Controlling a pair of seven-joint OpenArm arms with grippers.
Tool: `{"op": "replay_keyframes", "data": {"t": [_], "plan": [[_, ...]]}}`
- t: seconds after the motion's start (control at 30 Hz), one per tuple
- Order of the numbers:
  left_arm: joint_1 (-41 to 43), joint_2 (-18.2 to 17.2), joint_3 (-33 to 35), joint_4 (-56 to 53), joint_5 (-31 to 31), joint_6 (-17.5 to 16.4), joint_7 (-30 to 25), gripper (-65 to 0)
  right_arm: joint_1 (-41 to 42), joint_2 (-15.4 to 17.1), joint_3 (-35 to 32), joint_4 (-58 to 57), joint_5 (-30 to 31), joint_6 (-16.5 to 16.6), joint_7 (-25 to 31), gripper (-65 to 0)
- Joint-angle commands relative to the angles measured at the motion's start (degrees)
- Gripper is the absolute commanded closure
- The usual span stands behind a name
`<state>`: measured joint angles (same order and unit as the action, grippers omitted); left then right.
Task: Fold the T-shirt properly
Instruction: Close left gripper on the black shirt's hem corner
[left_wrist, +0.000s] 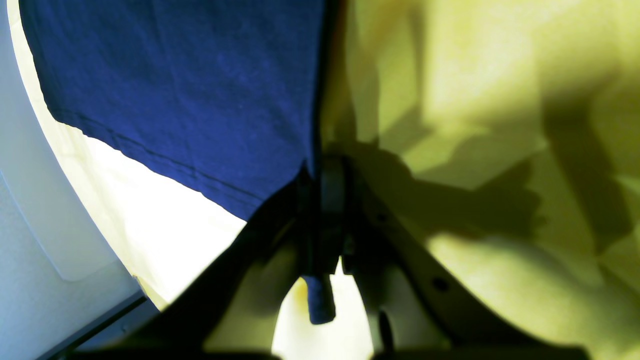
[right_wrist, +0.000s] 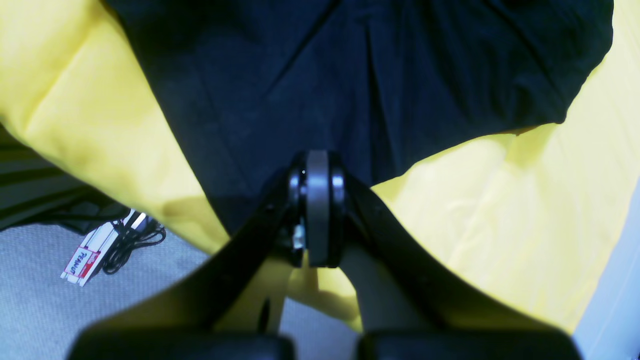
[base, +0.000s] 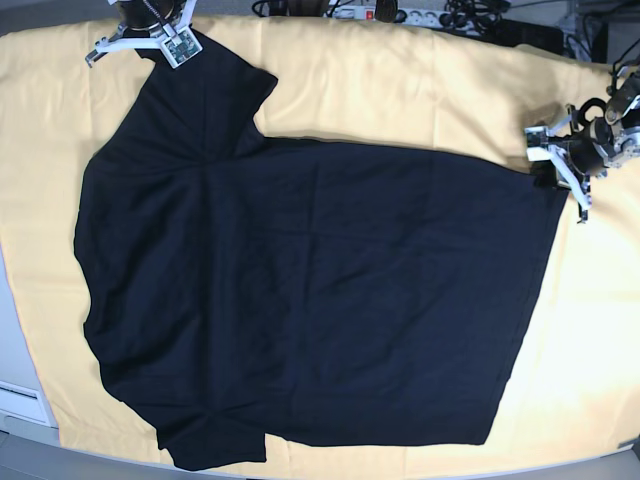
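Left wrist view: left gripper (left_wrist: 322, 200) with jaws pressed together, pinching the hem corner of the shirt (left_wrist: 190, 85), cloth running up and away over the yellow cloth (left_wrist: 500, 75) covering the table; a small tuft of fabric pokes out behind the jaws. Right wrist view: right gripper (right_wrist: 316, 200) with jaws closed but empty above the sleeve end of the shirt (right_wrist: 350, 75), dark fabric fanning out ahead in creases, yellow cloth (right_wrist: 525, 200) to either side, a power strip (right_wrist: 85, 257) on the floor below. Base view: shirt (base: 320, 300) lying mostly flat and spread across the table (base: 400, 90), collar end toward the view's left, hem toward the right; right gripper (base: 150, 40) at the far sleeve, top left; left gripper (base: 560, 160) at the far hem corner, right. Likely step in hand: left far-edge grip made, right gripper still to open and come down to grip the sleeve, then lift and carry that edge over toward the near side. Best done by raising both ends together, keeping the edge taut between the grips, moving at matched pace, and checking that only the shirt is pinched, not the yellow cloth beneath.
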<state>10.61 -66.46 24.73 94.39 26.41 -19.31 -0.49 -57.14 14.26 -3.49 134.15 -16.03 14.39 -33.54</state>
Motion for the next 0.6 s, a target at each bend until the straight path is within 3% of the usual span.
{"op": "replay_keyframes", "data": {"t": [0.0, 0.1, 0.3, 0.57], "plan": [[-0.17, -1.03, -0.11, 0.68, 0.07, -1.05, -0.52, 0.0, -0.63, 0.2, 0.17, 0.85, -0.44, -0.46, 0.39, 0.0], [-0.17, -1.03, -0.11, 1.7, 0.09, -1.03, -0.55, 0.0, -0.66, 0.2, 0.17, 0.85, 0.15, -0.35, -0.13, 0.0], [-0.17, -1.03, -0.11, 3.08, 0.07, -1.01, -0.55, 0.0, -0.63, 0.2, 0.17, 0.85, 3.72, 3.23, -0.09, -31.1], [-0.17, -1.03, -0.11, 3.1, 0.09, 0.13, -0.52, 0.0, 1.07, 0.2, 0.17, 0.74, 4.04, 3.23, 0.11, -33.0]]}}
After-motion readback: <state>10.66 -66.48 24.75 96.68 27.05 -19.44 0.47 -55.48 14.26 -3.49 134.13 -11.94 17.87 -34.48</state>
